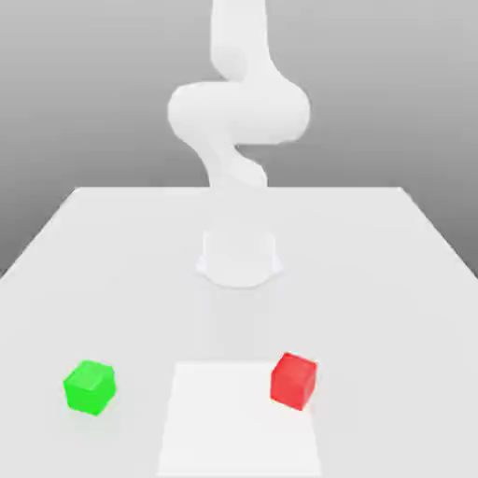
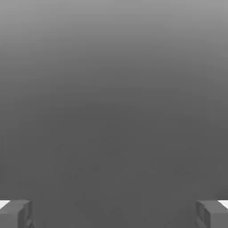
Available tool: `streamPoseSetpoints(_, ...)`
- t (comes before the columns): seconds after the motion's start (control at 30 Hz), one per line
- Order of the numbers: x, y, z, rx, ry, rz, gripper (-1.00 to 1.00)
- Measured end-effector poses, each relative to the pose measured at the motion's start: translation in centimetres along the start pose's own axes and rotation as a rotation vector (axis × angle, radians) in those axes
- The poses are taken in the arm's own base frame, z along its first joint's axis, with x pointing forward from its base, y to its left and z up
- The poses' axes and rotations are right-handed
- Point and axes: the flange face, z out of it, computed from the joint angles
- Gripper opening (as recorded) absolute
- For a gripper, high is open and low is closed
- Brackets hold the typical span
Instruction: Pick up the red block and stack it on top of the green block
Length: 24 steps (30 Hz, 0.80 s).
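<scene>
In the exterior view, see the red block [image 1: 293, 381] outside the jaws, by the edge of the white patch [image 1: 241, 420] on the table [image 1: 112, 280] – and the green block [image 1: 90, 387], likewise outside the jaws, well apart towards the exterior view's left; in the hand view, see the gripper [image 2: 114, 214] with its jaws spread wide – and a grey backdrop [image 2: 114, 133] beyond the jaws

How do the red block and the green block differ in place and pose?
The red block sits toward the exterior view's right, the green block toward its left. The red block is at the pale square's edge, while the green block lies well away from that square. The two blocks are turned to different angles. Both are plain cubes of similar size, and neither is stacked.
</scene>
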Motion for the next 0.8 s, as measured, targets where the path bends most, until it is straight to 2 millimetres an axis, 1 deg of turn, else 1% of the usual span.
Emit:
streamPoseSetpoints(0.1, -2.6, 0.4, 7.9, -0.062, -0.098, -0.153, 0.0)
streamPoseSetpoints(0.2, -6.1, 1.6, 14.8, -0.11, -0.201, -0.3, 0.0)
streamPoseSetpoints(0.3, -10.3, 3.6, 20.8, -0.145, -0.311, -0.446, 0.0)
streamPoseSetpoints(0.4, -15.3, 6.3, 26.0, -0.167, -0.431, -0.595, 0.0)
streamPoseSetpoints(0.5, -20.6, 9.5, 30.0, -0.175, -0.556, -0.738, 0.0)
streamPoseSetpoints(0.6, -26.1, 12.8, 32.6, -0.165, -0.684, -0.881, 0.0)
streamPoseSetpoints(0.67, -27.9, 14.4, 34.1, -0.162, -0.717, -0.91, 0.0)
streamPoseSetpoints(0.8, -30.0, 16.2, 36.9, -0.162, -0.728, -0.918, 0.0)
